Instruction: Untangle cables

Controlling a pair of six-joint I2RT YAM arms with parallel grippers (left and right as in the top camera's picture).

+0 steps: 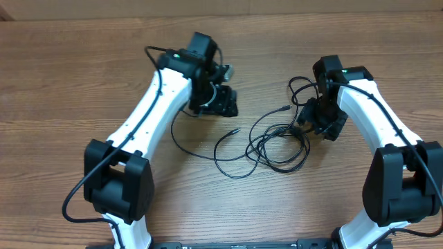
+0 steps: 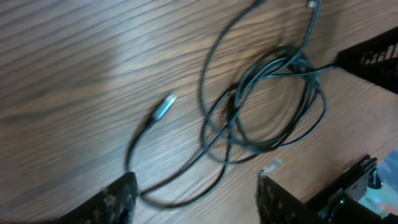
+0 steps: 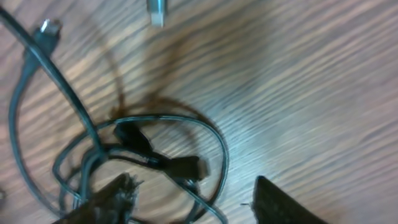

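Overhead: cables (image 1: 277, 142) lie on the wooden table (image 1: 69, 55) between the two arms, nearer the right one. The main tangle is a knot of overlapping loops just beside the right gripper (image 1: 320, 121). One long strand (image 1: 181, 145) leaves the tangle and curves off to the left, running under the left gripper (image 1: 221, 104). A free plug (image 1: 236, 130) points out of the loops toward the left arm. A second plug (image 1: 287, 108) lies above the tangle.

Left wrist: left gripper (image 2: 196, 186) is spread wide and well above the table. Both fingers (image 2: 118, 199) are apart, with nothing pinched. One strand (image 2: 180, 198) crosses the gap between them, lying flat on the wood. A silver-tipped plug (image 2: 163, 107) sits ahead of the fingers. The cables (image 2: 289, 62) form stacked loops further out, to the right of it. Picture is soft; the crossings cannot be counted.

Right wrist: right gripper (image 3: 194, 186) also stands agape, fingers (image 3: 112, 199) either side of the tangle's edge, not clamped on anything. Cables (image 3: 93, 146) loop into the gap. Two dark connectors (image 3: 134, 137) (image 3: 186, 168) lie joined or end to end between the fingers; which cannot be told. A metal plug (image 3: 50, 28) tops a strand at upper left. Another plug tip (image 3: 157, 9) shows at the top edge.
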